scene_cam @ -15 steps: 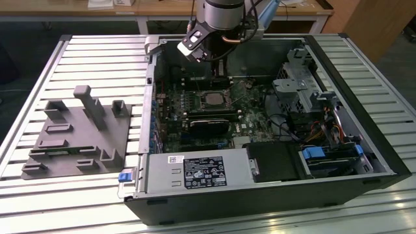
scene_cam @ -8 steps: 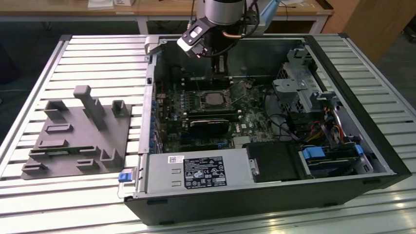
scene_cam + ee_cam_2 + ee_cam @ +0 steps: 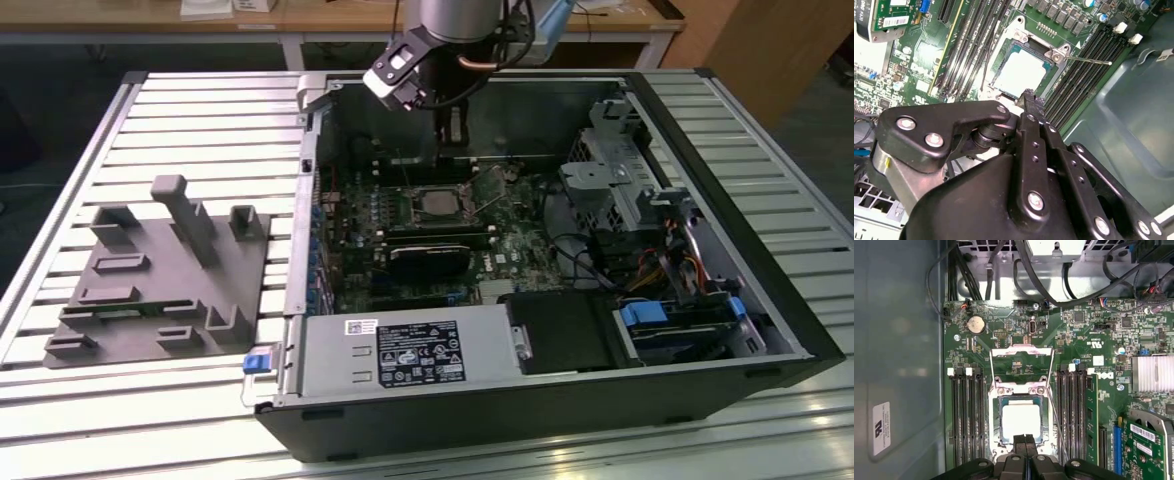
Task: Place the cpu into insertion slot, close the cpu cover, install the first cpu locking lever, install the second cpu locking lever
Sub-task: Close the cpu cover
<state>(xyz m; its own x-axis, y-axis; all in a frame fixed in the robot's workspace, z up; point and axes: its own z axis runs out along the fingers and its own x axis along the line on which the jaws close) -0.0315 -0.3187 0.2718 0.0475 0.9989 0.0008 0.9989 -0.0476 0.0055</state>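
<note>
A robotics workshop or lab: an opened computer case (image 3: 534, 425) lies on an aluminium-profile table (image 3: 214, 120), with a grey fixture block (image 3: 160, 290) at left and wooden benches (image 3: 347, 18) across the top.

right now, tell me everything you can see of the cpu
The cpu is a small, flat square chip with a pale silver-beige face that looks like metal and catches the light. It lies level in the insertion slot, whose dark rim shows around its sides, on the green board. The cpu cover is swung open beside it, not over it. The gripper, fingers together, hangs over one edge; whether it touches the chip cannot be told.
</note>
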